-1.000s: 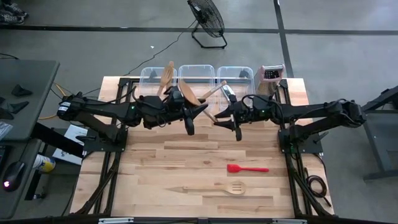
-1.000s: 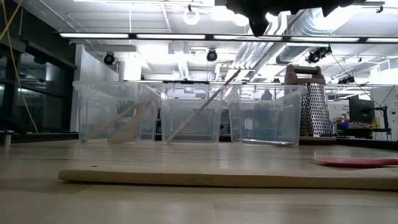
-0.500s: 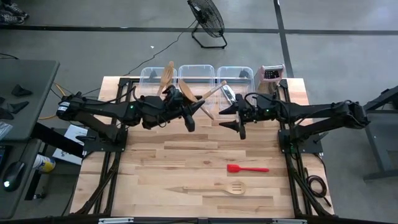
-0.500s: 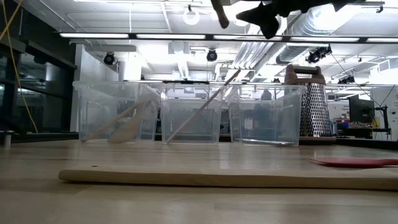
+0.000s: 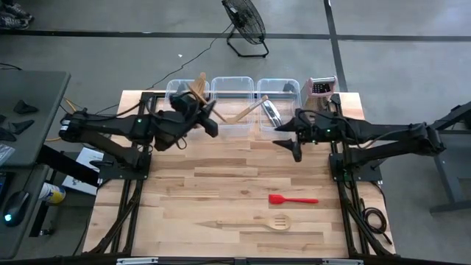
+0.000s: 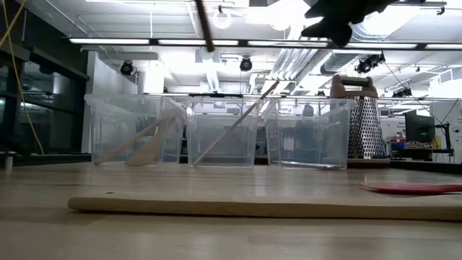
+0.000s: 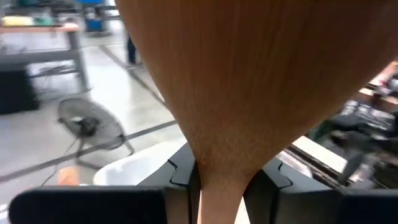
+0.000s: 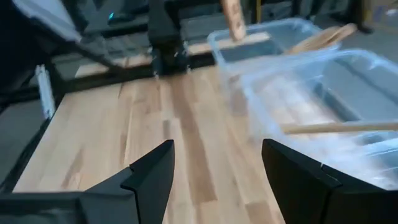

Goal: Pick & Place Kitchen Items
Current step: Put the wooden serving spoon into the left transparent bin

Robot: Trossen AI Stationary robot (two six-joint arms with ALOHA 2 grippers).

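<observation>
Along the table's [image 5: 243, 177] far edge, the left pincer [image 5: 208, 121] has carried its clamped wooden spoon [image 7: 249, 81] from the middle tub [image 5: 232, 92] toward the left tub [image 5: 176, 90], while the right pincer [image 5: 288, 141], now wide open and empty, has drawn back, so this spoon probably goes in next.

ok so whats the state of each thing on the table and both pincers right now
left pincer: shut on a wooden spoon, up by the left tub
right pincer: open, holding nothing
middle tub: holds a leaning wooden utensil
right tub: holds a metal utensil
red spatula: lying flat on the table
slotted wooden spatula: lying flat
grater: upright
</observation>
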